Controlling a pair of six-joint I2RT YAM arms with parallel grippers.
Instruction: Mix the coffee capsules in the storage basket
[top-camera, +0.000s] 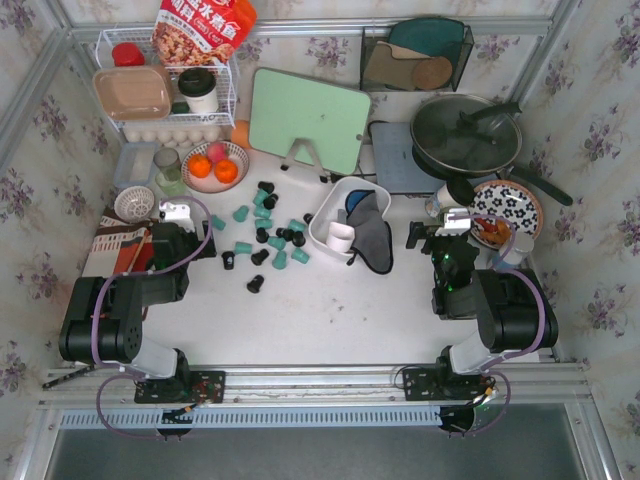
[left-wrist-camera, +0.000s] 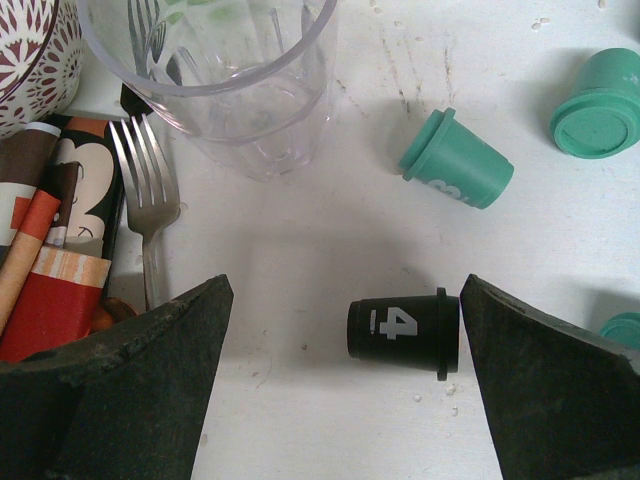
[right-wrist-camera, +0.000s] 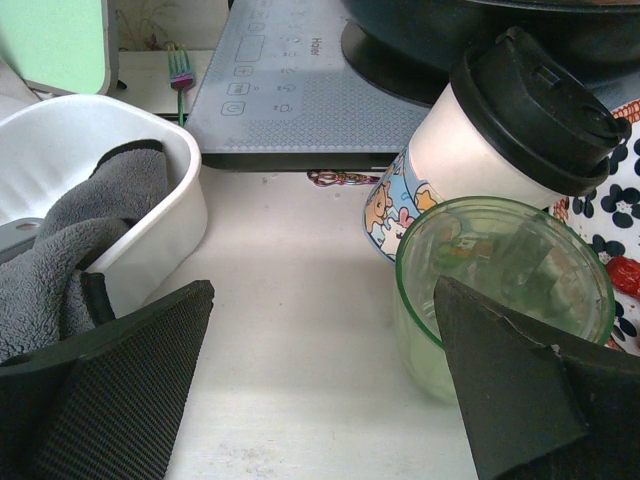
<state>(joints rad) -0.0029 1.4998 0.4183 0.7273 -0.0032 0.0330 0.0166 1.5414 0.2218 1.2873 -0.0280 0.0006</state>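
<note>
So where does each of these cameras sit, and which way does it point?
Top external: above and behind, looking down on the table; left arm and right arm show.
Left wrist: on the left arm, looking down through the open left gripper at a black capsule.
Right wrist: on the right arm, looking forward past the open right gripper.
Shared: top and right wrist both show the storage basket.

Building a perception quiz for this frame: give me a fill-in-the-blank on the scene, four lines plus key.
1. The black capsule between the fingers of the left gripper shows the digit ____.
2. The cloth in the storage basket is ____ in colour.
3. The coffee capsules lie ____ the storage basket, on the table.
4. The right gripper stands ____.
Missing words: 4; grey; outside; open.
</note>
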